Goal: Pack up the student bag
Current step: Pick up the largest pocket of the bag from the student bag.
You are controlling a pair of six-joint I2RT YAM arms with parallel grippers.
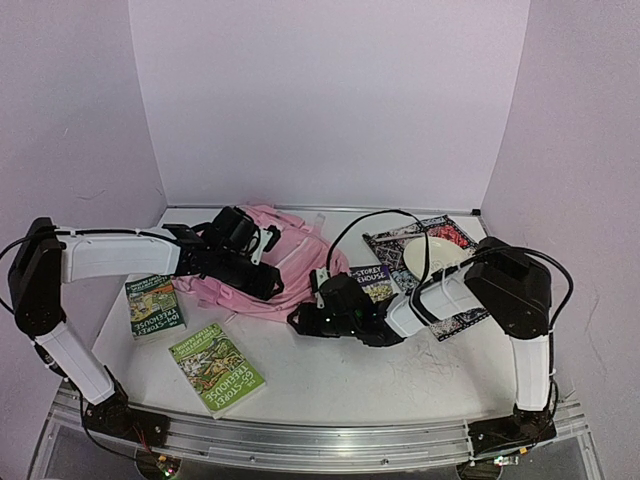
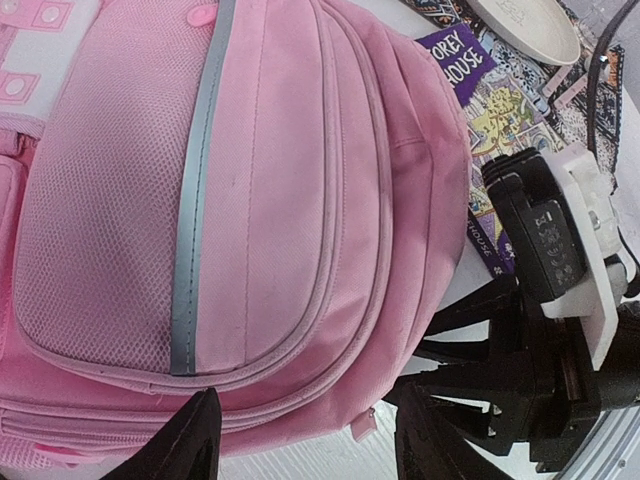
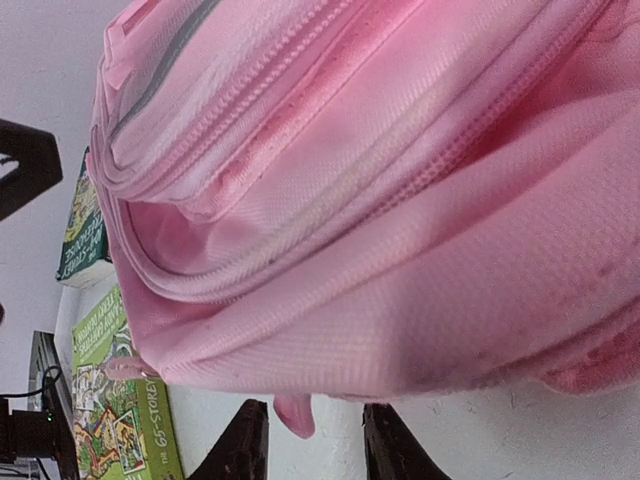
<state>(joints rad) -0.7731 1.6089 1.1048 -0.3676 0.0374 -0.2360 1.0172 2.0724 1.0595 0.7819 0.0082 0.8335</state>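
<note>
Student bag [image 1: 295,250], pink, lies at the centre of the top view; the left gripper [image 2: 308,438] hangs open and empty over its front pocket, and the right gripper [image 3: 305,445], at the bag's lower edge, stands part open with the pink zip pull [image 3: 293,413] between its fingers, not visibly pinched. Unzipping seems the step in hand: close squarely on the tab and draw along the zip line while the left steadies the fabric. Legible: "65-STOREY" on the green book [image 3: 120,420], lower left of the right wrist view; "STOREY" on the purple book [image 2: 470,80], upper right of the left wrist view.
</note>
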